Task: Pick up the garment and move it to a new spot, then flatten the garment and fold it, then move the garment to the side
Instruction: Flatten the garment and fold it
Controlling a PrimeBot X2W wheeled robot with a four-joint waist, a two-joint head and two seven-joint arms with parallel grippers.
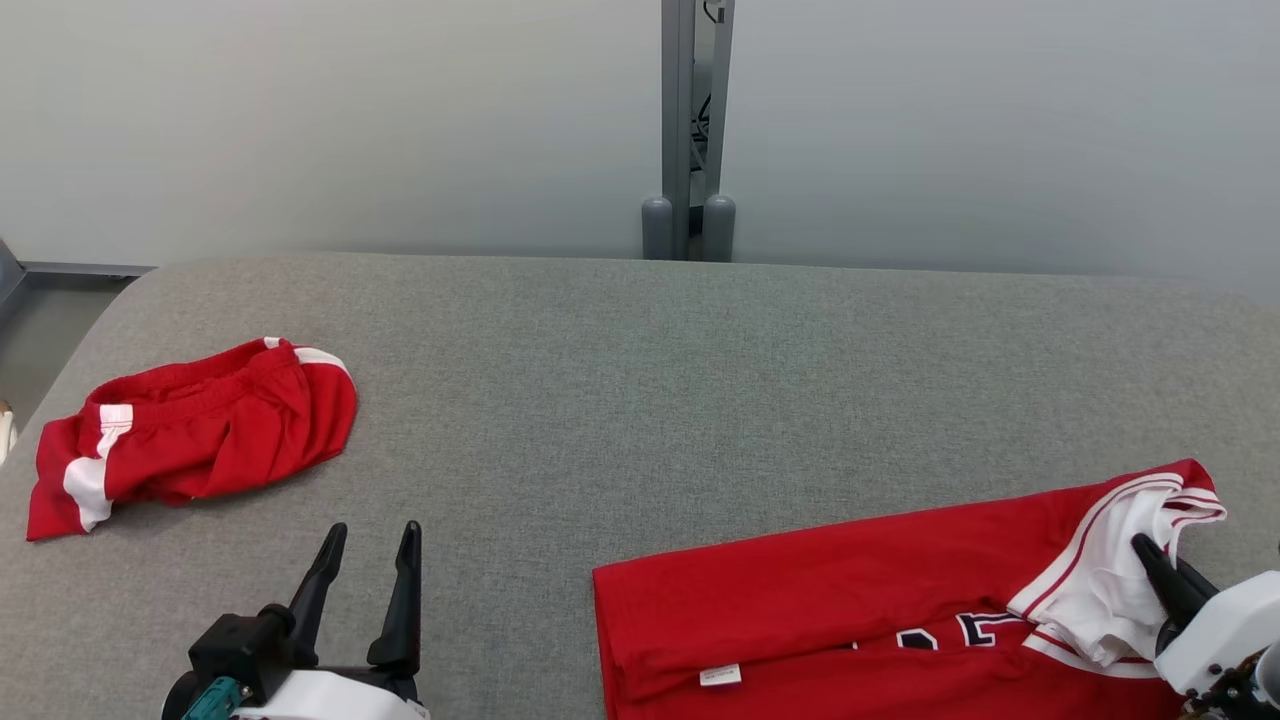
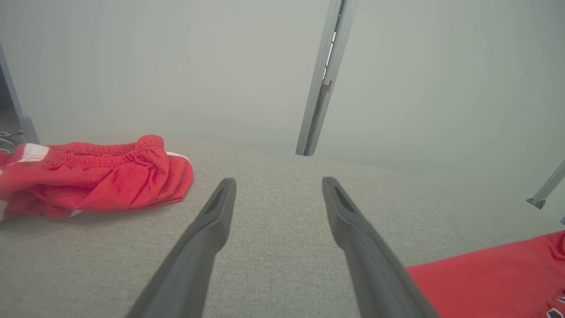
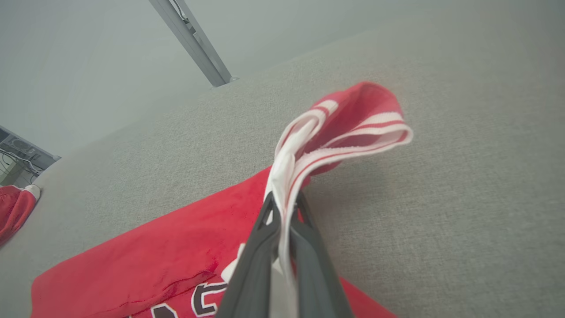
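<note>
The garment (image 1: 850, 590) is a red jersey with white-and-red striped trim and dark lettering, lying folded over at the front right of the grey padded table (image 1: 640, 380). My right gripper (image 1: 1145, 548) is shut on its white trimmed edge near the jersey's right end. In the right wrist view the fingers (image 3: 304, 247) pinch that striped edge and hold it lifted off the garment (image 3: 145, 260). My left gripper (image 1: 372, 530) stands open over bare table at the front left, with nothing between its fingers (image 2: 212, 221). The garment's red corner (image 2: 494, 274) shows to its right.
A pair of crumpled red shorts with white stripes (image 1: 200, 430) lies at the left of the table, just left of my left gripper (image 2: 278, 183). A grey metal post (image 1: 690, 130) stands behind the table's far edge against a pale wall.
</note>
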